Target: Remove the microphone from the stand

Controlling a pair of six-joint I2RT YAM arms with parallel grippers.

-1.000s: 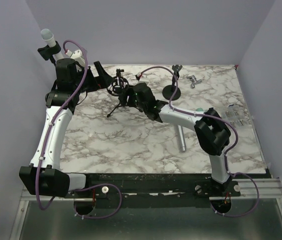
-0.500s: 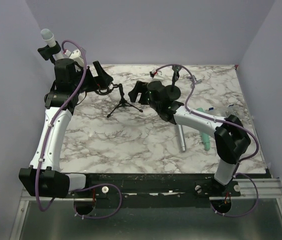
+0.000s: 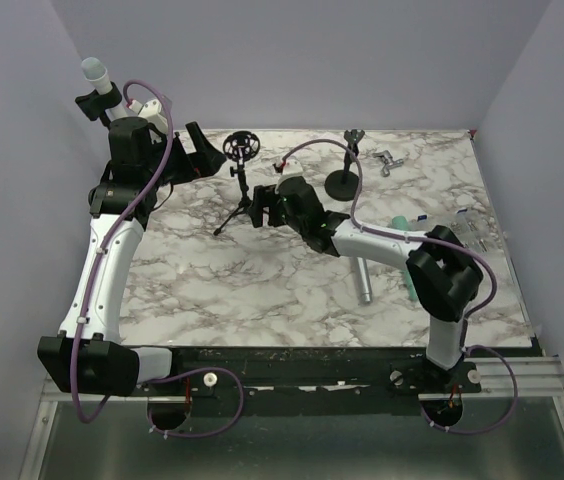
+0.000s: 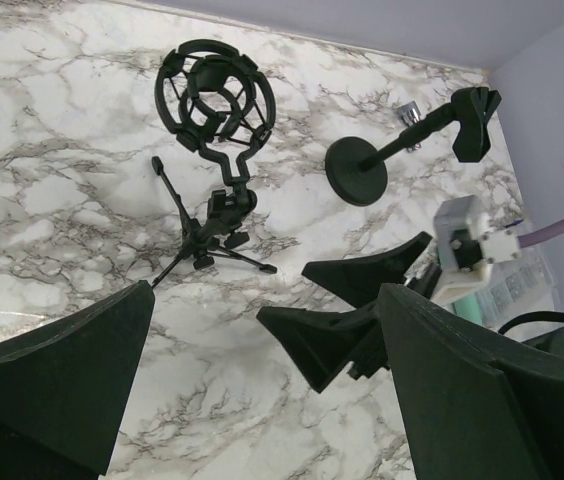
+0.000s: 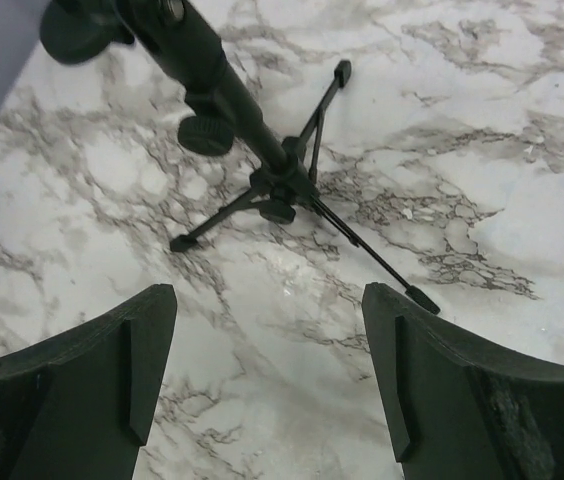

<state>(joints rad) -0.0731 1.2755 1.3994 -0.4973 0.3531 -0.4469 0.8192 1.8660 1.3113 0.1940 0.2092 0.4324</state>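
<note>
A black tripod stand [image 3: 246, 205] stands at the back left of the marble table, and its round shock mount [image 3: 242, 146] is empty. It also shows in the left wrist view [image 4: 212, 88] and its legs show in the right wrist view [image 5: 284, 187]. A silver microphone [image 3: 363, 282] lies on the table by the right arm, partly hidden under it. My right gripper [image 3: 260, 206] is open and empty, close beside the tripod's lower post [image 5: 267, 392]. My left gripper [image 3: 202, 150] is open and empty, left of the mount [image 4: 262, 400].
A second stand with a round base [image 3: 343, 184] and a clip [image 3: 354, 135] is at the back centre. A metal fitting [image 3: 390, 160], a teal object [image 3: 412, 288] and a clear packet [image 3: 472, 230] lie to the right. Walls close in on the left and right.
My right gripper has moved a little, beside the tripod's base. The shock mount has come up from a tilt toward my left gripper to upright. The left arm has hardly moved.
</note>
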